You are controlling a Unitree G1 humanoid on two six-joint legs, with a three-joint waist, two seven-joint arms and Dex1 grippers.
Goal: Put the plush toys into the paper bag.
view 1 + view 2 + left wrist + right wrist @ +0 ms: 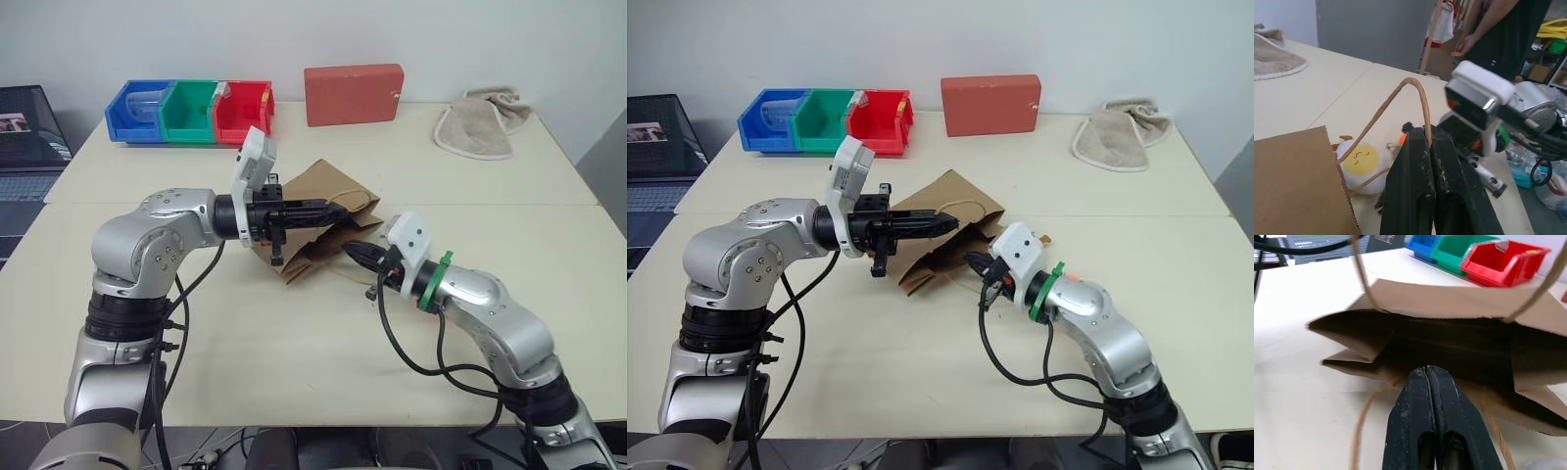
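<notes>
- Bag (318, 220): brown kraft paper, lying on its side near the middle of the pale table (294, 382), mouth turned toward the right gripper. Creased side folds and a dark interior are seen in the right wrist view; the upper wall is lifted off the lower one, so the mouth gapes.
- Handles: twisted paper loops. The upper loop (1400, 95) is pinched between the black fingers of the left gripper (331, 208), which are pressed together on it; the loop arches slack above the bag's edge. The lower loop (1364, 426) is lying slack on the table in front of the mouth.
- Right gripper (1428, 374): fingers are closed flat against each other, nothing between them; tip is held level just at the bag's lower lip.
- White plush toy (1362, 164): egg-shaped, yellow patch with a sleepy face, small brown tuft on top. It is seen on the table just outside the bag's open edge, beside the right gripper.
- Orange toy (1402, 140): only a small orange sliver is visible behind the left fingers; details cannot be told.
- Behind the bag: red box (354, 94), beige cloth (482, 125), and blue, green and red bins (193, 111), all well apart from it.
</notes>
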